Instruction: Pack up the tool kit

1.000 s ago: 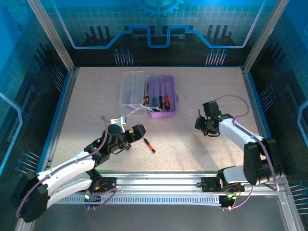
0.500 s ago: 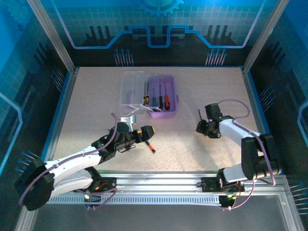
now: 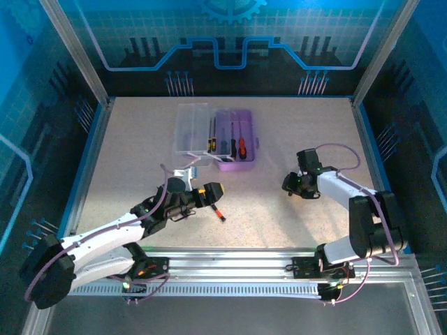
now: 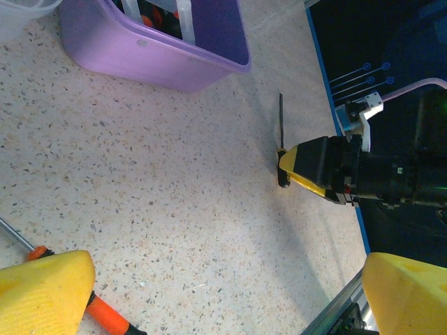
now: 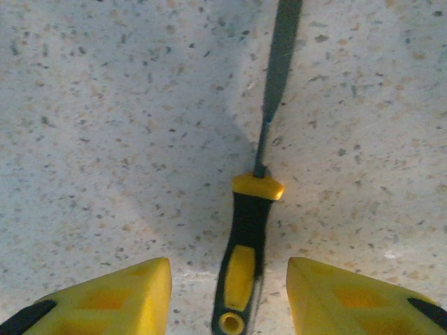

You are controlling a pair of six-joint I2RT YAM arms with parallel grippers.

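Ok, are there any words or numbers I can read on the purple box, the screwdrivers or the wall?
No words, numbers or brand marks can be read anywhere.
On the purple case: plain walls, no label.
On the yellow-and-black screwdriver: nothing printed on its handle.
On the blue back wall: just a gear shape and lines, no letters.

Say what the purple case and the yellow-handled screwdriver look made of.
The case is likely moulded plastic: purple, smooth, with a slight sheen on its wall. The screwdriver has a handle that looks like black-and-yellow plastic or rubber; its thin, straight shaft appears to be dull grey metal.
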